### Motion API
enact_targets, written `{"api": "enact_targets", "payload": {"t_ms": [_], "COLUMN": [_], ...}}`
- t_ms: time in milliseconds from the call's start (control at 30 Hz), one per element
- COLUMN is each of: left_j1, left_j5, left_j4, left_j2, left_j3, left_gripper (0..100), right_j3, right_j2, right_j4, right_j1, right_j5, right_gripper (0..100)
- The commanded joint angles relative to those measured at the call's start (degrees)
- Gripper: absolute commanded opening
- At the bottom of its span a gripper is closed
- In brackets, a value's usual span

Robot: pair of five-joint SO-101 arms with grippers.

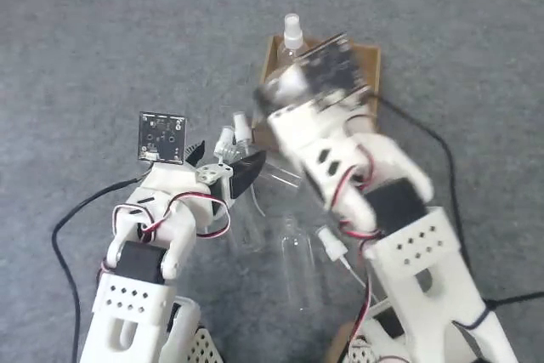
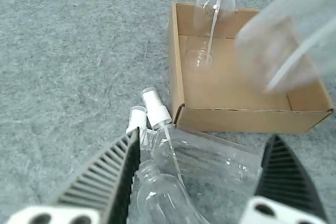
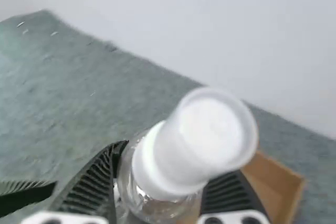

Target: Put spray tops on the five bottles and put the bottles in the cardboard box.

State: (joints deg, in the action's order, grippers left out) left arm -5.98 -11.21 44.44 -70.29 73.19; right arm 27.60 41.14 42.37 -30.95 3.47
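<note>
Bottles of clear plastic make up the work here, each a rounded body with a narrow neck. The right hand (image 3: 160, 187) is clamped around the neck end of one bottle (image 2: 294, 40), its ribbed black fingers (image 3: 92, 182) on either side, and that bottle already wears a white spray top (image 3: 202, 137). It hangs over the cardboard box (image 1: 367, 64), which sits near the far edge of the counter (image 1: 85, 65), about midway along that edge. The box is shallow, brown and open-topped.

A second bottle (image 2: 212, 9) stands upright inside the box against its far wall. It has a white spray top fitted and a thin dip tube showing through the clear wall.

The left hand (image 2: 205, 137) is spread wide and grips nothing. It hangs low over the grey carpeted counter on the near side of the box, just off the box's near left corner. At least two more bottles (image 2: 210, 156) lie on their sides beneath it, close together. Two white spray tops (image 2: 156, 107) lie at their far end, just beside the box corner; whether they are seated on necks I cannot tell. Another spray top (image 1: 331, 244) with its tube lies nearer the near edge, beside the right arm.
</note>
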Motion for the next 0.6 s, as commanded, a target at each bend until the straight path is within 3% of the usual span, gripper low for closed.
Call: {"api": "enact_targets", "payload": {"t_ms": [0,267,567], "left_j1": [0.3,0.6,0.8], "left_j5": [-0.4,-0.6,-0.6], "left_j4": [-1.8,-2.1,-2.0], "left_j2": [-0.4,-0.4,-0.4], "left_j3": [-0.2,0.7,1.5], "left_gripper": [35,35,34], "right_j3": [-6.7,-12.0,-26.5], "right_j2": [2.1,-11.8,-34.2], "right_j4": [0.2,-0.3,-0.4], "right_j1": [7.9,18.3,20.6], "right_j5": [1.8,7.6,7.0], "right_gripper": [0.6,0.6,0.6]}}
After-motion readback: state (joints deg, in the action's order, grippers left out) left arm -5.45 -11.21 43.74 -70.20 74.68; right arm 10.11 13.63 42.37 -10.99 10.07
